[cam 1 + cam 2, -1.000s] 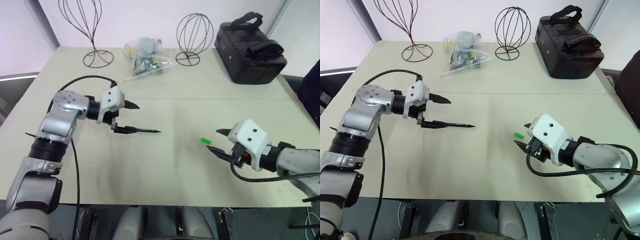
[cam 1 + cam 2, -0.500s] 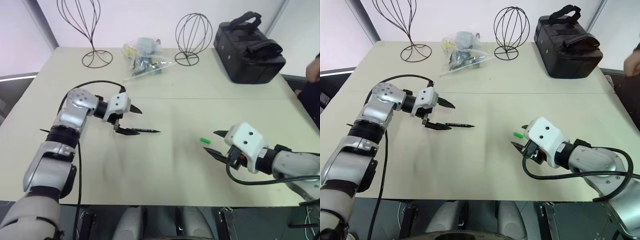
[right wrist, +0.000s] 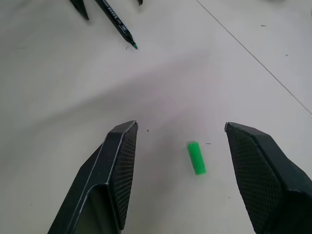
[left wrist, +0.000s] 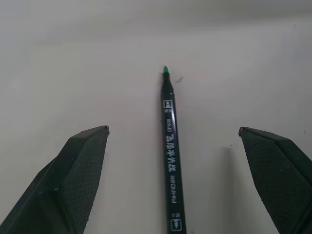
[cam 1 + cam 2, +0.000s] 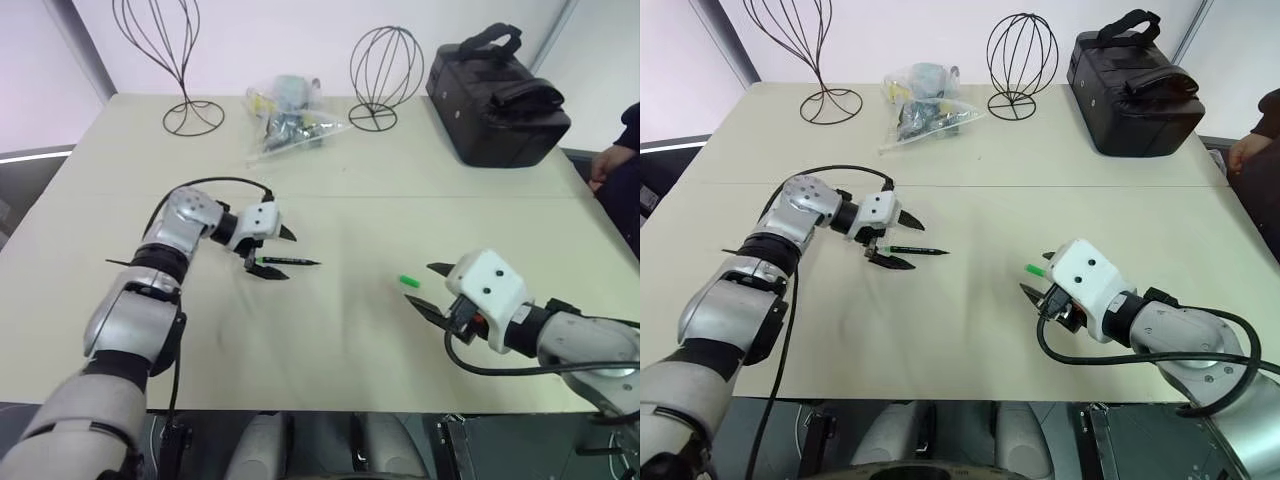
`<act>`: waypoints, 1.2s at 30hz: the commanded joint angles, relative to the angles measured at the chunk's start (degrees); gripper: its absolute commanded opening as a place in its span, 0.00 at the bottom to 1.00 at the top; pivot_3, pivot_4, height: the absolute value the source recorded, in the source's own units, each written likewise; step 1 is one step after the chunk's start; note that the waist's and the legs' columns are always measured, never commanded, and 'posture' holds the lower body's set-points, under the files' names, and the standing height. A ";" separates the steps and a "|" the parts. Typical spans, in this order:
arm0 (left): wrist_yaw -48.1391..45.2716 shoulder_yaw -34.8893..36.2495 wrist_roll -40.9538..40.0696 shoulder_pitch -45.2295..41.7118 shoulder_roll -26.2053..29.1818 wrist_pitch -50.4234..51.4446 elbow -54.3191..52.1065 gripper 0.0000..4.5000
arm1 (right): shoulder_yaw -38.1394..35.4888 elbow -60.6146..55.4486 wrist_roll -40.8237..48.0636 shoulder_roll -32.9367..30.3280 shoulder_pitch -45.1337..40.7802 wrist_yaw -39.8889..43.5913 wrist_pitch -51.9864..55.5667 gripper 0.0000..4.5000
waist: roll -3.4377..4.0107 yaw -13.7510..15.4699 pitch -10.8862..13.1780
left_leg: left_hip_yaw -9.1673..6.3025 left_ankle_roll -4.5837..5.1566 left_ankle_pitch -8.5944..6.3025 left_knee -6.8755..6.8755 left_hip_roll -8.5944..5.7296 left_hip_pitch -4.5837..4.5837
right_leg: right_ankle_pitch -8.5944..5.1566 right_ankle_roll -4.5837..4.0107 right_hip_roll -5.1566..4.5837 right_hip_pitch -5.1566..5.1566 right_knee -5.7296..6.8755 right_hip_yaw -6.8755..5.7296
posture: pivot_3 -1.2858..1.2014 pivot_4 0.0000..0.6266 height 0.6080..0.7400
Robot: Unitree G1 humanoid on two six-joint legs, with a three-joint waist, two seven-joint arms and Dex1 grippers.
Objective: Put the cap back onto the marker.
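The marker [image 5: 290,261] is a thin black pen lying flat on the beige table, its green tip pointing toward the cap. My left gripper [image 5: 279,255] is open and low over the table. In the left wrist view the marker [image 4: 169,156] lies between the gripper's fingers [image 4: 80,170], touching neither. The cap [image 5: 408,282], a small bright green cylinder, lies on the table right of centre. My right gripper [image 3: 181,125] hovers open just behind it, and the cap [image 3: 196,158] lies on the table ahead of and below its fingertips, untouched.
At the back of the table stand two black wire stands [image 5: 384,70] and a clear plastic bag of small items [image 5: 290,118]. A black bag [image 5: 497,95] sits at the back right. A person's hand [image 5: 603,165] shows at the right edge.
My left gripper has come down and moved right, so its open fingers now straddle the marker's rear end. The right gripper has stayed put. A person's hand has appeared at the right edge.
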 commanded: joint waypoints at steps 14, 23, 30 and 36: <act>4.37 -2.24 8.12 -2.00 0.74 -3.15 4.87 0.99 | -2.41 -2.01 1.50 -0.90 0.47 -2.63 -0.58 0.65 | -0.02 -0.08 -0.03 | 0.00 0.00 0.01 0.07 -0.01 0.14 | 0.00 0.00 0.01 0.08 0.24 0.01 | 0.52 0.24 1.00; 2.63 -1.08 6.95 -2.07 0.22 0.19 5.48 0.48 | -2.02 -2.01 1.33 -1.32 0.04 -2.77 -0.33 0.65 | -0.03 -0.04 -0.05 | 0.00 0.04 0.03 0.11 -0.01 0.21 | 0.00 0.00 0.02 0.10 0.38 0.02 | 0.52 0.24 1.00; 1.33 -0.34 6.66 -1.84 -0.29 3.59 5.45 0.01 | -2.29 -2.01 1.28 -1.71 0.09 -2.61 -0.35 0.65 | -0.03 -0.06 -0.05 | 0.00 0.08 0.05 0.14 -0.02 0.23 | 0.00 0.00 0.02 0.10 0.47 0.02 | 0.52 0.24 1.00; 1.44 0.35 5.88 -1.70 -0.73 2.95 4.90 0.01 | -2.75 -2.01 1.37 -2.03 0.23 -2.25 -0.26 0.65 | -0.03 -0.04 -0.05 | 0.00 0.08 0.05 0.14 -0.01 0.24 | 0.00 -0.01 0.01 0.09 0.47 0.03 | 0.52 0.24 1.00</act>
